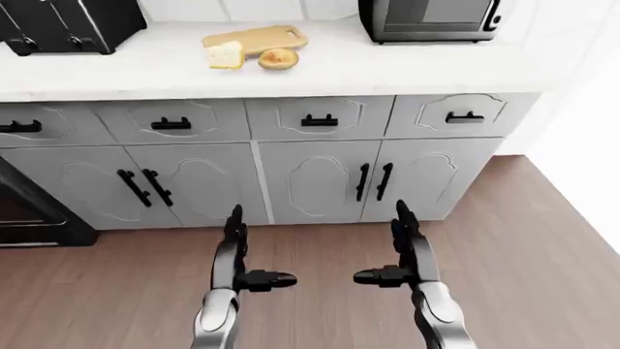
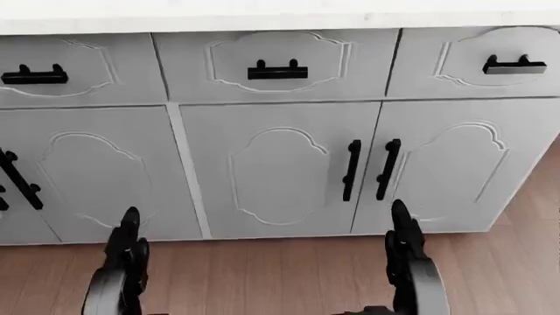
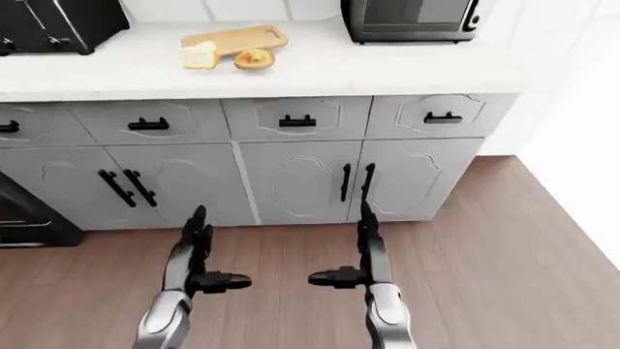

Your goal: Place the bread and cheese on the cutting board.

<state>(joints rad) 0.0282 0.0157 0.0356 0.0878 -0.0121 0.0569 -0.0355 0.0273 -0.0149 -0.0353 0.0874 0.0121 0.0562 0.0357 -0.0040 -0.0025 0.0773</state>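
**Nothing placed yet, both hands empty**

I had the robot standing off from the grey cabinets [image 1: 320, 174], well short of the tabletop [image 1: 387, 69]. The left hand [image 1: 238, 262] and right hand [image 1: 407, 258] hung low over the wooden floor [image 1: 543, 240], fingers apart and holding nothing. On the tabletop, far from me, the cheese [image 1: 224, 54] and the bread [image 1: 278, 58] lay side by side, just at the near edge of the cutting board [image 1: 259, 38], between the toaster [image 1: 67, 25] and the microwave [image 1: 431, 18]. I judged both placements were left to do, after closing the distance.
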